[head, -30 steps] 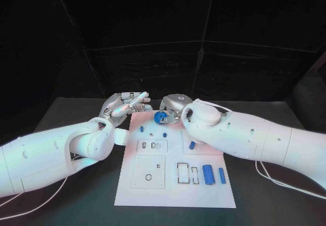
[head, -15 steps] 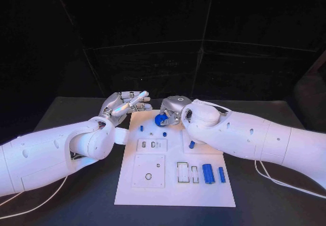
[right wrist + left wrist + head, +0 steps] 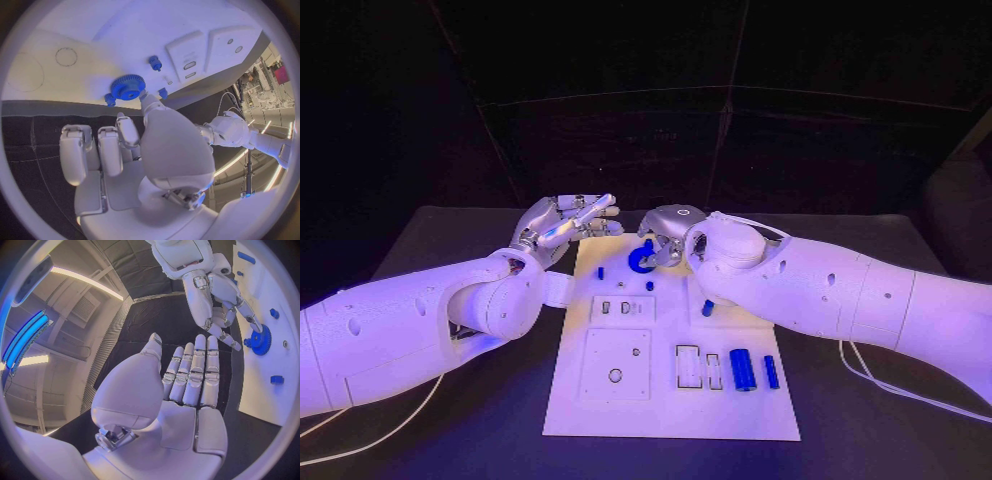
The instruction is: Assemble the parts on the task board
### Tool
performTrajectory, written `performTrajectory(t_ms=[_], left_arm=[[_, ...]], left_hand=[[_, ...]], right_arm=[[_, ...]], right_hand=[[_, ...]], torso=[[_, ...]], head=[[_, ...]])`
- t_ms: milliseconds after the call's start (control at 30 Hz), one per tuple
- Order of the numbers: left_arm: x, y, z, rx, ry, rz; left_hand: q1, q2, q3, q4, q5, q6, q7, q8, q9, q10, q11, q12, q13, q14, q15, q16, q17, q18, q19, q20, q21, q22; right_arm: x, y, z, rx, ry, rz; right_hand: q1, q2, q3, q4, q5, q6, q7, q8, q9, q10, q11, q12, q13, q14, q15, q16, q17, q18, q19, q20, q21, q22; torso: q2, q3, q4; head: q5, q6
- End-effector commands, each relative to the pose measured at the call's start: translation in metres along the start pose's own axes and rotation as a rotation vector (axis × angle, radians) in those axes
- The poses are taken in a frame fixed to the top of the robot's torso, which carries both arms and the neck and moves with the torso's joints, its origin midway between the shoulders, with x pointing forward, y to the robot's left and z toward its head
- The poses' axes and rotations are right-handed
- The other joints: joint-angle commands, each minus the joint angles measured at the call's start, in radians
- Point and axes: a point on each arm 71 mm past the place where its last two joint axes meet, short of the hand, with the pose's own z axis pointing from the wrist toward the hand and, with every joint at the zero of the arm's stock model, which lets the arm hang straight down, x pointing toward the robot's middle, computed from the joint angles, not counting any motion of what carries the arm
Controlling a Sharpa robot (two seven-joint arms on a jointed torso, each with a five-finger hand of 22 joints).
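The white task board [image 3: 668, 405] lies in the middle of the black table. My right hand [image 3: 669, 232] hovers over its far end and has let go of a blue gear [image 3: 642, 260], only the thumb still touching it. The gear [image 3: 128, 87] appears close to the board [image 3: 94, 35] beside my thumb. In the left wrist view the right hand [image 3: 215, 300] reaches down to the gear [image 3: 260, 340]. My left hand [image 3: 564, 224] is off the board's far left corner, fingers stretched out and holding nothing; the same hand [image 3: 187, 385] shows a flat palm.
Two blue cylinders [image 3: 741, 370] [image 3: 770, 372] lie at the board's near right, beside empty rectangular pockets [image 3: 687, 367]. Small blue pegs [image 3: 600, 272] [image 3: 649, 285] [image 3: 708, 307] stand near the middle. Cables [image 3: 891, 385] trail on the table at right.
My right hand has lowered the blue gear onto the board and let go of it. The left hand has barely moved.
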Motion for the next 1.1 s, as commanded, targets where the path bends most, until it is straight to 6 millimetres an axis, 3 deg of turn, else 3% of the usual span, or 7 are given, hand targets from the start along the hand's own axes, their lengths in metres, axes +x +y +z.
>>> performTrajectory(t_ms=[33, 200, 400, 533, 800, 967, 1100], left_arm=[[0.001, -0.001, 0.000, 0.007, 0.014, -0.001], [0.000, -0.001, 0.000, 0.007, 0.013, -0.001], [-0.001, -0.002, 0.000, 0.007, 0.010, 0.000], [-0.003, -0.002, -0.001, 0.008, 0.006, 0.002], [-0.006, -0.002, -0.002, 0.008, -0.001, 0.006], [-0.005, -0.002, -0.001, 0.007, 0.000, 0.005], [-0.005, -0.002, 0.000, 0.007, 0.001, 0.005]], left_hand=[[-0.002, 0.012, -0.003, -0.005, -0.001, 0.000, 0.007, -0.005, -0.001, 0.000, 0.009, -0.007, 0.000, 0.001, 0.004, -0.006, 0.001, 0.013, 0.004, 0.002, -0.007, -0.001], [-0.002, 0.012, -0.003, -0.005, -0.001, 0.000, 0.007, -0.005, -0.001, 0.000, 0.009, -0.007, 0.000, 0.001, 0.004, -0.006, 0.001, 0.013, 0.004, 0.002, -0.007, -0.001], [-0.002, 0.012, -0.003, -0.005, -0.001, 0.000, 0.007, -0.005, -0.001, 0.000, 0.009, -0.007, 0.000, 0.001, 0.004, -0.006, 0.001, 0.013, 0.004, 0.002, -0.007, -0.001], [-0.002, 0.012, -0.004, -0.005, -0.001, 0.000, 0.007, -0.006, -0.001, -0.001, 0.010, -0.008, 0.000, 0.000, 0.005, -0.007, 0.001, 0.013, 0.004, 0.002, -0.007, -0.001], [-0.002, 0.012, -0.004, -0.006, -0.001, 0.000, 0.007, -0.006, -0.001, 0.000, 0.010, -0.008, 0.000, 0.000, 0.005, -0.007, 0.001, 0.013, 0.004, 0.002, -0.008, -0.001], [-0.001, 0.013, -0.004, -0.006, -0.001, 0.000, 0.007, -0.006, -0.001, 0.000, 0.010, -0.008, 0.000, 0.000, 0.005, -0.008, 0.001, 0.013, 0.004, 0.002, -0.008, -0.001], [-0.001, 0.013, -0.004, -0.006, -0.001, 0.000, 0.007, -0.006, -0.001, 0.000, 0.010, -0.008, 0.000, 0.000, 0.005, -0.008, 0.001, 0.013, 0.004, 0.002, -0.008, -0.001]], right_arm=[[0.001, 0.000, 0.000, -0.006, 0.026, 0.003], [-0.001, -0.004, -0.004, -0.005, -0.003, 0.021], [-0.009, -0.020, -0.019, -0.025, -0.101, 0.094], [-0.015, -0.043, -0.039, -0.042, -0.145, 0.163], [-0.022, -0.103, -0.087, -0.029, -0.158, 0.307], [-0.023, -0.135, -0.108, 0.010, -0.142, 0.337], [-0.023, -0.156, -0.116, 0.042, -0.133, 0.342]], right_hand=[[-0.044, 0.010, -0.012, 0.039, 0.027, 0.043, -0.002, 0.009, 0.004, -0.002, 0.002, 0.001, 0.003, 0.078, 0.006, 0.007, 0.151, -0.010, 0.065, 0.005, 0.003, 0.211], [-0.071, 0.021, -0.039, 0.062, 0.056, 0.069, -0.004, 0.011, 0.006, 0.003, 0.001, 0.010, 0.011, 0.078, 0.006, 0.008, 0.153, -0.011, 0.068, 0.005, 0.004, 0.214], [-0.060, 0.037, -0.047, 0.055, 0.076, 0.084, -0.008, 0.013, 0.006, 0.019, -0.003, 0.036, 0.035, 0.079, 0.003, 0.009, 0.156, -0.012, 0.072, 0.003, 0.006, 0.220], [-0.017, 0.044, -0.043, 0.030, 0.084, 0.090, -0.010, 0.011, 0.005, 0.023, -0.005, 0.044, 0.043, 0.079, 0.001, 0.009, 0.155, -0.012, 0.072, 0.001, 0.006, 0.220], [0.067, 0.045, -0.038, -0.030, 0.086, 0.103, -0.013, 0.011, 0.005, 0.029, -0.009, 0.057, 0.056, 0.079, -0.003, 0.010, 0.160, -0.012, 0.071, -0.003, 0.006, 0.219], [0.085, 0.040, -0.043, -0.046, 0.102, 0.108, -0.014, 0.011, 0.005, 0.031, -0.011, 0.060, 0.060, 0.080, -0.004, 0.012, 0.164, -0.013, 0.073, -0.004, 0.007, 0.222], [0.096, 0.039, -0.044, -0.056, 0.109, 0.109, -0.014, 0.011, 0.004, 0.032, -0.011, 0.062, 0.062, 0.081, -0.004, 0.013, 0.167, -0.013, 0.074, -0.005, 0.007, 0.224]], torso=[[0.000, 0.0002, -0.0001], [0.000, 0.0005, -0.0001], [-0.001, 0.0010, -0.0026], [-0.002, 0.0000, -0.0036], [-0.004, 0.0049, -0.0127], [-0.003, 0.0041, -0.0092], [-0.002, 0.0056, -0.0104]], head=[[0.001, -0.002], [0.000, -0.001], [-0.001, -0.001], [-0.005, 0.003], [-0.003, 0.010], [-0.029, 0.014], [-0.034, 0.015]])
